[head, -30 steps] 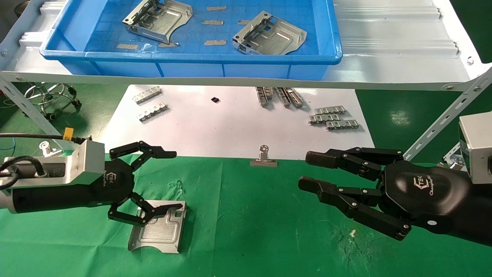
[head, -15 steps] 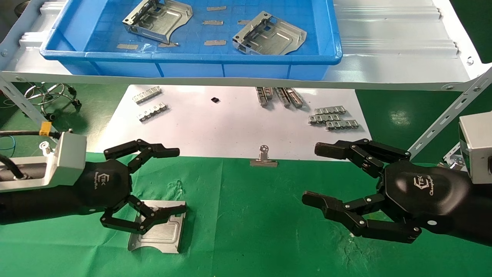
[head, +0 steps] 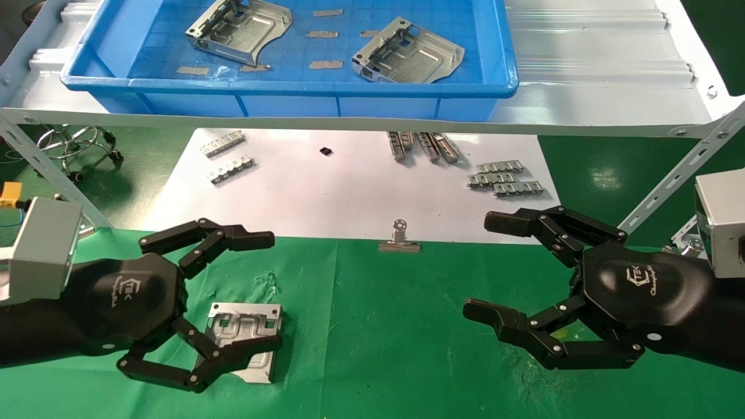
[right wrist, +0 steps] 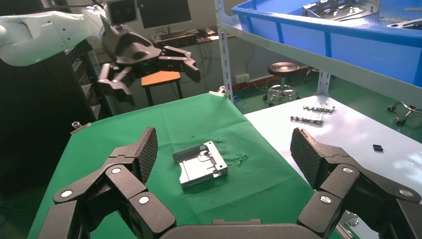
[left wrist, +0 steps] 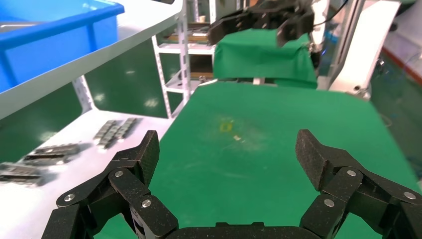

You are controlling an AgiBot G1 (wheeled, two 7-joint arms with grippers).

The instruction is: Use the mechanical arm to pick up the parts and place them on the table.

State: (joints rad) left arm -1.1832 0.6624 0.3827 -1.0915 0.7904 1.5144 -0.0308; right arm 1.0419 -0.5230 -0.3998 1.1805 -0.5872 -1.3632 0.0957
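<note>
Head view shows the left hand (head: 198,302) nearest, spread wide and empty, drawn back toward the robot since half a second ago, when its lower fingers lay across the metal tray (head: 247,331). That tray now lies flat and free on the green desk (head: 378,349), its middle and near left corner hidden behind the lower fingers (head: 233,352); from the right wrist view it sits alone on the cloth (right wrist: 201,164). So one placement looks finished. The right hand (head: 477,267), level with it on the other side, is also released and has opened wider, holding nothing. Beyond, a binder clip (head: 399,237) pins the green cloth's edge, and the white sheet (head: 349,192) carries small linked strips (head: 505,177). Farthest, on the shelf (head: 593,87), the blue bin (head: 291,87) holds two more trays (head: 238,29) (head: 407,52), likely next.
</note>
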